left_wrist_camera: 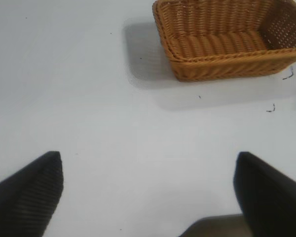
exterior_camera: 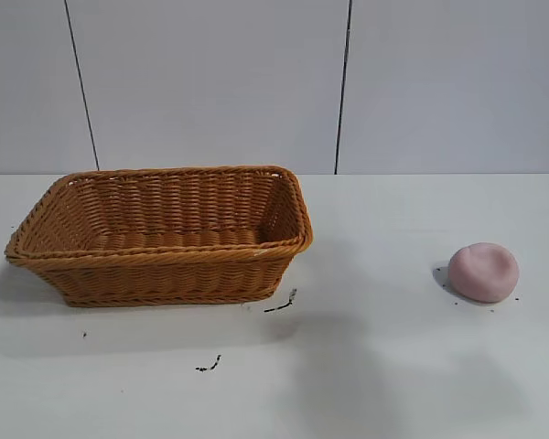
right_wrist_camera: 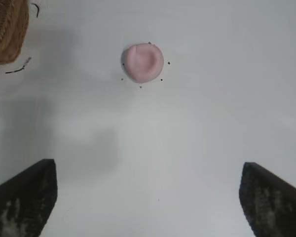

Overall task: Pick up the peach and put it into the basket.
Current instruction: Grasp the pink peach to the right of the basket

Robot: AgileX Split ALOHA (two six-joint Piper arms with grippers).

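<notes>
The pale pink peach (exterior_camera: 483, 272) lies on the white table at the right, well apart from the orange-brown wicker basket (exterior_camera: 165, 265) at the left, which is empty. Neither gripper shows in the exterior view. In the right wrist view the peach (right_wrist_camera: 144, 62) lies ahead of my right gripper (right_wrist_camera: 149, 170), which is open, empty and well short of it. A corner of the basket (right_wrist_camera: 7, 34) also shows there. In the left wrist view my left gripper (left_wrist_camera: 149, 163) is open and empty above bare table, with the basket (left_wrist_camera: 227, 61) farther off.
Small black marks (exterior_camera: 281, 305) lie on the table in front of the basket, and a few black specks ring the peach. A pale panelled wall stands behind the table.
</notes>
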